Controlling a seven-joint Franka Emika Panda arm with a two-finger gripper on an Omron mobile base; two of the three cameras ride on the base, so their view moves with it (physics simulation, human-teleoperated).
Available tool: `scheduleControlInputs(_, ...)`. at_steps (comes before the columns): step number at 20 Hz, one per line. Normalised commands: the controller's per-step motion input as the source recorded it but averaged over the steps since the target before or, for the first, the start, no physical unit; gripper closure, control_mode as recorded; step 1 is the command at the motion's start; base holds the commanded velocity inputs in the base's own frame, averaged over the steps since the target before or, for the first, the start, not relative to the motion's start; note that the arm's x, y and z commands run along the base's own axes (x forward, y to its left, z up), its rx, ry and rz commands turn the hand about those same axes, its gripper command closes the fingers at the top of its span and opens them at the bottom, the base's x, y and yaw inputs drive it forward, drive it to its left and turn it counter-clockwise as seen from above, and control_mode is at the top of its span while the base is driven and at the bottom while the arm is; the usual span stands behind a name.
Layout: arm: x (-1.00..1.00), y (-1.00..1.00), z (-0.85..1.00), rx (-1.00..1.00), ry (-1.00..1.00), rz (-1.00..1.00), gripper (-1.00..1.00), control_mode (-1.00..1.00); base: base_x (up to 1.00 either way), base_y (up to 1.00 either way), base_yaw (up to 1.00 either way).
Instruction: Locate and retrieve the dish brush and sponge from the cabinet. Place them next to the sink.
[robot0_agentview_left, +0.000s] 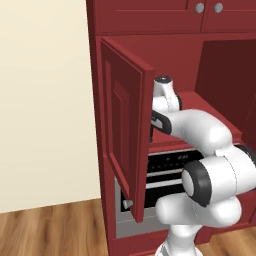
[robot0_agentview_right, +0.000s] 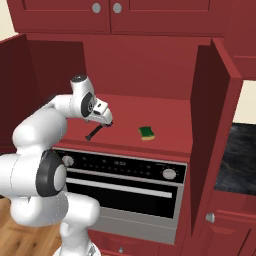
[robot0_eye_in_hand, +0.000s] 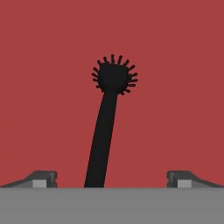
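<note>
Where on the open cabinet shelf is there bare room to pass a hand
Bare: the shelf from the sponge to the open right door, and behind both items. Crowded: the left front, where the gripper hangs over the dish brush.

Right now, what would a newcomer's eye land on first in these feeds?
The open gripper poised over the black dish brush lying on the red cabinet shelf, handle between the spread fingertips. Then the sponge, yellow and green, sitting alone on the same shelf to the brush's right, above the oven, with both cabinet doors swung wide.
</note>
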Motion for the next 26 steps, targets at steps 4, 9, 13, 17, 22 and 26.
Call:
scheduleControlInputs(4,0.14,0.00,-0.19,0.00,0.00,-0.01,-1.00,-1.00,0.00,0.00,0.00)
scheduleControlInputs(9,0.10,0.02,-0.20,0.00,0.00,-0.01,-1.00,-1.00,0.00,0.00,0.00)
scheduleControlInputs(13,0.11,0.10,-0.15,0.00,0.00,-0.02,-1.00,-1.00,0.00,0.00,0.00)
scheduleControlInputs(17,0.09,0.04,-0.23,0.00,0.00,0.00,-1.00,-1.00,0.00,0.00,0.00)
scheduleControlInputs(22,0.01,-0.08,-0.26,0.00,0.00,0.00,-1.00,-1.00,0.00,0.00,0.00)
scheduleControlInputs(26,0.07,-0.01,-0.18,0.00,0.00,0.00,-1.00,-1.00,0.00,0.00,0.00)
